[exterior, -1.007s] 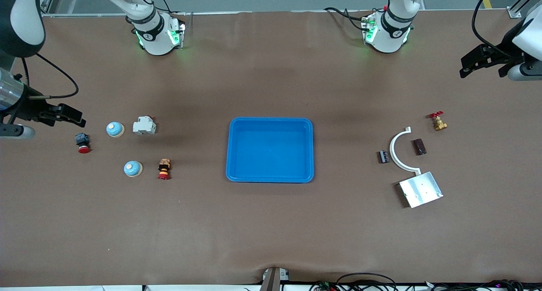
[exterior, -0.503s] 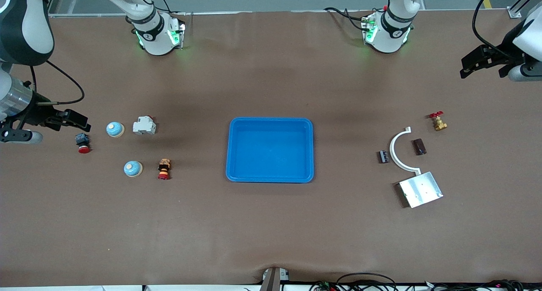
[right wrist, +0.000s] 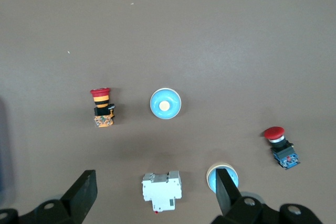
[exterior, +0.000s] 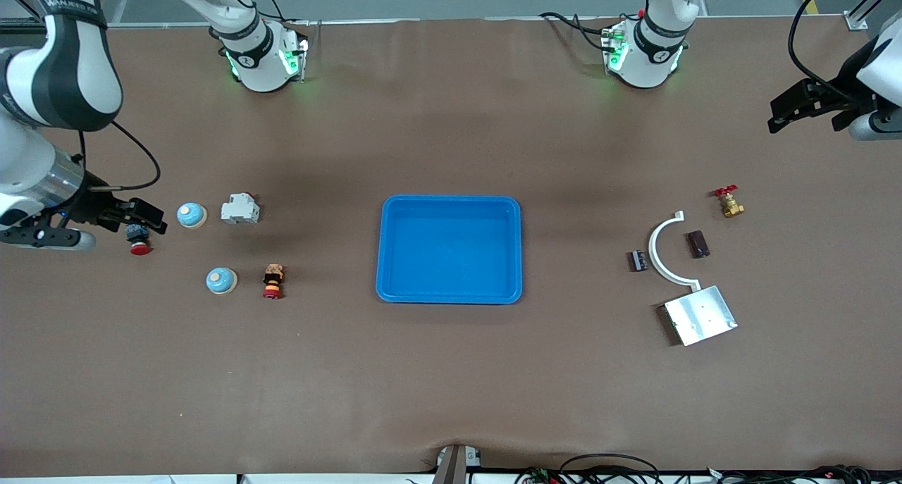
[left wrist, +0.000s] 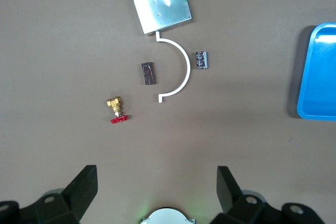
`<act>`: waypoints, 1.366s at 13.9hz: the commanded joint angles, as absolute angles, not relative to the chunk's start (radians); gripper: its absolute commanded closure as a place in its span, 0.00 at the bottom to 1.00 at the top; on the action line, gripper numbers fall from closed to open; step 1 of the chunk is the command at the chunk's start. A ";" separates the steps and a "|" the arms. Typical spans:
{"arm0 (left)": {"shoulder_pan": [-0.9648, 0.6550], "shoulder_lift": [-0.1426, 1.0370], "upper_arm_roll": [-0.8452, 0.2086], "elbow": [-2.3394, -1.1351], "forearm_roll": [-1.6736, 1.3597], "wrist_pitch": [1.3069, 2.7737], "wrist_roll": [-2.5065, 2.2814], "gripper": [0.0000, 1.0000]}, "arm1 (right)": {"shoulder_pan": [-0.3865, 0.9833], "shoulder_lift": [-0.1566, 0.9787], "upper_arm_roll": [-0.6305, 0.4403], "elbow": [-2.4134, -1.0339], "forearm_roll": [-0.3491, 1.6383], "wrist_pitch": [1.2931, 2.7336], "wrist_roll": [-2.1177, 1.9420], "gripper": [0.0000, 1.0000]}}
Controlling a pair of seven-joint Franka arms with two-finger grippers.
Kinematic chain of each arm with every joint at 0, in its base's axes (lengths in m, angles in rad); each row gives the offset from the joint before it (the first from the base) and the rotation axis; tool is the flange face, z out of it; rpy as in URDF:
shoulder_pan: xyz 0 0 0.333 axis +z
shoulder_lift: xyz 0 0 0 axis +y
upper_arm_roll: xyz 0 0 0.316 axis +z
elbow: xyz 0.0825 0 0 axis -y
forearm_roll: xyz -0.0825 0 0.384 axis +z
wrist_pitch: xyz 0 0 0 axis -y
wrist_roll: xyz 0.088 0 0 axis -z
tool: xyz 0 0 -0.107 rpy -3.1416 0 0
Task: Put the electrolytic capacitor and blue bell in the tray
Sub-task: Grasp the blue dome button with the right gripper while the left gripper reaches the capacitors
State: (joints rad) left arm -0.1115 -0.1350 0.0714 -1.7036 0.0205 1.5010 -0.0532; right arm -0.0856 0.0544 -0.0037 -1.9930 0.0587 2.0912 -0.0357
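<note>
The front view shows the blue tray (exterior: 449, 249) empty at the table's middle, with two blue bells (exterior: 191, 215) (exterior: 221, 280) lying toward the right arm's end and the dark brown capacitor (exterior: 698, 244) toward the left arm's end, beside a white curved bracket (exterior: 662, 250). The right gripper (exterior: 144, 220) hangs over a red pushbutton (exterior: 139, 240), jaws spread wide and holding nothing. The left gripper (exterior: 793, 108) hangs over bare table near its own end, jaws likewise wide and empty.
</note>
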 commanded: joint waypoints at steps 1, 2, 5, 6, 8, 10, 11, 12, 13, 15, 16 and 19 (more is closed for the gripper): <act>-0.100 -0.098 0.074 -1.686 0.005 1.493 -0.040 0.00 | -0.101 0.095 0.009 -2.005 0.077 2.128 -0.051 0.00; -0.098 -0.094 0.072 -1.684 0.005 1.494 -0.040 0.00 | -0.101 0.115 0.009 -2.006 0.077 2.155 -0.051 0.00; -0.098 -0.094 0.072 -1.678 0.008 1.496 -0.040 0.00 | -0.101 0.173 0.009 -2.008 0.081 2.222 -0.051 0.00; -0.094 -0.092 0.074 -1.678 0.008 1.496 -0.040 0.00 | -0.101 0.193 0.009 -2.008 0.103 2.238 -0.051 0.00; -0.071 -0.078 0.072 -1.677 0.006 1.497 -0.040 0.00 | -0.100 0.233 0.009 -2.008 0.126 2.291 -0.051 0.00; -0.071 -0.065 0.072 -1.677 0.005 1.500 -0.040 0.00 | -0.100 0.277 0.011 -2.013 0.127 2.356 -0.051 0.00; -0.071 -0.049 0.072 -1.677 0.005 1.503 -0.040 0.00 | -0.094 0.296 0.009 -2.014 0.126 2.382 -0.051 0.00; -0.069 -0.035 0.072 -1.677 0.005 1.509 -0.040 0.00 | -0.092 0.313 0.009 -2.014 0.126 2.404 -0.052 0.00; -0.069 -0.011 0.072 -1.677 0.005 1.528 -0.040 0.00 | -0.092 0.333 0.009 -2.014 0.126 2.428 -0.052 0.00; -0.071 0.046 0.072 -1.677 0.005 1.580 -0.040 0.00 | -0.091 0.376 0.009 -2.014 0.126 2.471 -0.052 0.00; -0.071 0.075 0.071 -1.677 0.003 1.609 -0.041 0.00 | -0.091 0.394 0.009 -2.016 0.126 2.503 -0.052 0.00; -0.069 0.146 0.071 -1.677 -0.026 1.654 -0.041 0.00 | -0.086 0.440 0.009 -2.052 0.126 2.614 -0.052 0.00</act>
State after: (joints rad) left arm -0.0752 0.1048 0.0717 -1.7000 0.0000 1.6400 -0.0519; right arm -0.0842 0.4198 0.0031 -2.0261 0.1080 2.5531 -0.0357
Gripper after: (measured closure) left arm 0.000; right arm 0.000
